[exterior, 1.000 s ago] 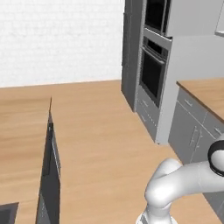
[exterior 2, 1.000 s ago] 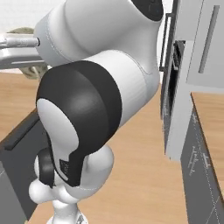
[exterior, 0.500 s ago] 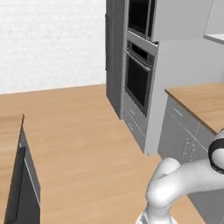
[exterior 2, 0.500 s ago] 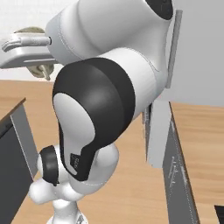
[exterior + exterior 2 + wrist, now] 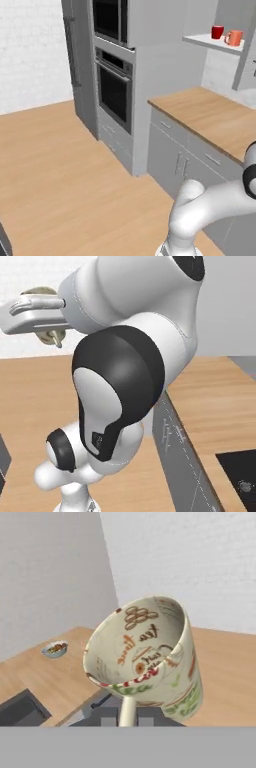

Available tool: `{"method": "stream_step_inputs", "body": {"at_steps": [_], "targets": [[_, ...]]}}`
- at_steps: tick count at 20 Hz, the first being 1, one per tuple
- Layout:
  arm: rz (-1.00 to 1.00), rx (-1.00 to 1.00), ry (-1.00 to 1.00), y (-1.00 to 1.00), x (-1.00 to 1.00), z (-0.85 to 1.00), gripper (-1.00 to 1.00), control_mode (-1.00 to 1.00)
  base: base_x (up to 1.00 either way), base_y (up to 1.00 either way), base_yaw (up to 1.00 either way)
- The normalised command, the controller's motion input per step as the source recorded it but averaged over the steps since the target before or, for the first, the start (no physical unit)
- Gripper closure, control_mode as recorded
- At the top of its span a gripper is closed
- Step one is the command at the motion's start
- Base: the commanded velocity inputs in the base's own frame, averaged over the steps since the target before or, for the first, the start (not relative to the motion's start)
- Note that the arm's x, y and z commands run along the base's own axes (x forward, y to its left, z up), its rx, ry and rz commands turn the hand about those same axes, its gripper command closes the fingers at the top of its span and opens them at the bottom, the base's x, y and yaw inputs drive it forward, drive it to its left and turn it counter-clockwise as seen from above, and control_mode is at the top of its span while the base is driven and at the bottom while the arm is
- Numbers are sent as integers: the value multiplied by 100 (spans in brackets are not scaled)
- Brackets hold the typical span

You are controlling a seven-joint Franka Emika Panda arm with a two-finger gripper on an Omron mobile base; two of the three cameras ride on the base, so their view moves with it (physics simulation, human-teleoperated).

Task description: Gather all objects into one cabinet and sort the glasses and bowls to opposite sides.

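Observation:
My gripper (image 5: 128, 716) is shut on the handle of the speckled beige mug (image 5: 150, 657), whose printed inside faces the hand camera. In the right base view the mug (image 5: 48, 336) hangs under the hand at the upper left, high above the floor. The cabinet's white shelf board (image 5: 207, 42) is at the upper right of the left base view, beside a dark grey side panel (image 5: 247, 56). On it stand the glossy red cup (image 5: 216, 32) and the salmon-orange cup (image 5: 233, 37), close together. A small bowl is in view at the left of the hand view.
A tall grey oven stack (image 5: 114, 75) stands left of a wooden counter (image 5: 210, 117) on grey base cabinets. The same counter, with a dark cooktop (image 5: 240, 476), lies to my right. A small pale dish (image 5: 55, 648) sits on a counter below the mug.
The whole scene has swung across both base views: the base has moved. The two cups on the shelf have come into sight. The mug stays in my grip.

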Motion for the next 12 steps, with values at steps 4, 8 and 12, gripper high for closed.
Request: {"method": "stream_step_inputs", "body": {"at_steps": [4, 8, 12], "targets": [[0, 0, 0, 0, 0, 0, 100, 100, -35, 100, 22], [0, 0, 0, 0, 0, 0, 100, 100, -16, 100, 34], [0, 0, 0, 0, 0, 0, 100, 100, 86, 71, 30]]}}
